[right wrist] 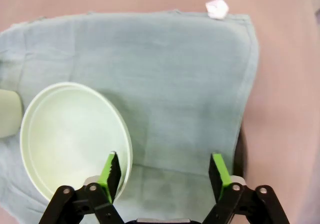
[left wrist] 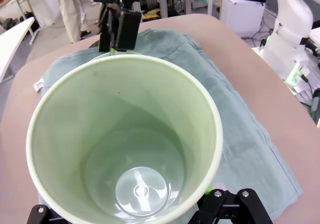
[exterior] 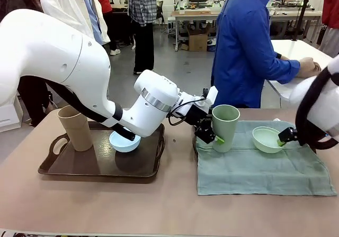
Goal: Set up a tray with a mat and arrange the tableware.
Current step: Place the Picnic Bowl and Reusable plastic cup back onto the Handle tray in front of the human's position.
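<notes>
1. Front view: green cup, green bowl on mat; tan cup, blue bowl on tray.
2. Left wrist view: left claw spread astride green cup; placing seems done.
3. Right wrist view: right claw spread at green bowl rim; next, lift clear.

Left gripper: black, green pads. Pale green cup at its fingers: plain, same tint inside and out.
Right gripper: black, bright green pads. Pale green bowl beside one pad: plain.
Mat under both grippers: muted grey-green, no pattern. White tag at the edge far from the right gripper.
Back along the left arm, which is white: light blue bowl, tan cup, dark brown tray.
Table: pinkish beige.
</notes>
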`<state>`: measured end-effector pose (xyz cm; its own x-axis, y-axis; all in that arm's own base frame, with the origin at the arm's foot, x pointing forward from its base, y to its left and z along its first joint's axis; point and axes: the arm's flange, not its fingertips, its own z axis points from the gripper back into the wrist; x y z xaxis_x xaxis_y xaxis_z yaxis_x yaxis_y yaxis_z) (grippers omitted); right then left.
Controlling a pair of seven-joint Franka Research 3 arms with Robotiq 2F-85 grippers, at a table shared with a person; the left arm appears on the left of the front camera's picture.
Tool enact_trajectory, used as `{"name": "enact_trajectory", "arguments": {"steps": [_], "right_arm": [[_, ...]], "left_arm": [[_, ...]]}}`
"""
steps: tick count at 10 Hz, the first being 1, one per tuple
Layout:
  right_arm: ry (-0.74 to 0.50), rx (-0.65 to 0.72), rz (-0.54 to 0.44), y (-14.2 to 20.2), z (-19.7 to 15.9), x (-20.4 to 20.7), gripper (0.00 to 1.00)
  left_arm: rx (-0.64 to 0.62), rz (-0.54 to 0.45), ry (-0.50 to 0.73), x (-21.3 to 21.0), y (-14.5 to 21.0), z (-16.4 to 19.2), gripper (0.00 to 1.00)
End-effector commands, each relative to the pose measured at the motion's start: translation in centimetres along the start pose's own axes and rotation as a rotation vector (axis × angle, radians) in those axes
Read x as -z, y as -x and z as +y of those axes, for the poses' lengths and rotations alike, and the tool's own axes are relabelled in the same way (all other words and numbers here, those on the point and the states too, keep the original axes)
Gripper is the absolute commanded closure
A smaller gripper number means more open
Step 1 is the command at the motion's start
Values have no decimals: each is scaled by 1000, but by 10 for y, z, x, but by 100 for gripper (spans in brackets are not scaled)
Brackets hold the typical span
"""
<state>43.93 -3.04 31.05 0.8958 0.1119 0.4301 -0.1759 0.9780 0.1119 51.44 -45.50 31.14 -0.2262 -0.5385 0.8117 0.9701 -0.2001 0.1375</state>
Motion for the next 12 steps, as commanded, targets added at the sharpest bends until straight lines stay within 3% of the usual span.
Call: {"name": "enact_trajectory", "arguments": {"steps": [1, 5, 8, 12], "right_arm": [[81, 28, 25, -2, 13, -65, 0], [83, 24, -51, 4, 17, -115, 0], [85, 39, -11, 13, 18, -135, 0], [196, 33, 118, 30, 33, -179, 0]], "left_arm": [[-30, 54, -5, -12, -8, -6, 0], [-109, 116, -47, -47, 6, -7, 0], [-184, 216, -84, -74, 9, -17, 0], [-335, 428, -245, -163, -57, -56, 0]]}}
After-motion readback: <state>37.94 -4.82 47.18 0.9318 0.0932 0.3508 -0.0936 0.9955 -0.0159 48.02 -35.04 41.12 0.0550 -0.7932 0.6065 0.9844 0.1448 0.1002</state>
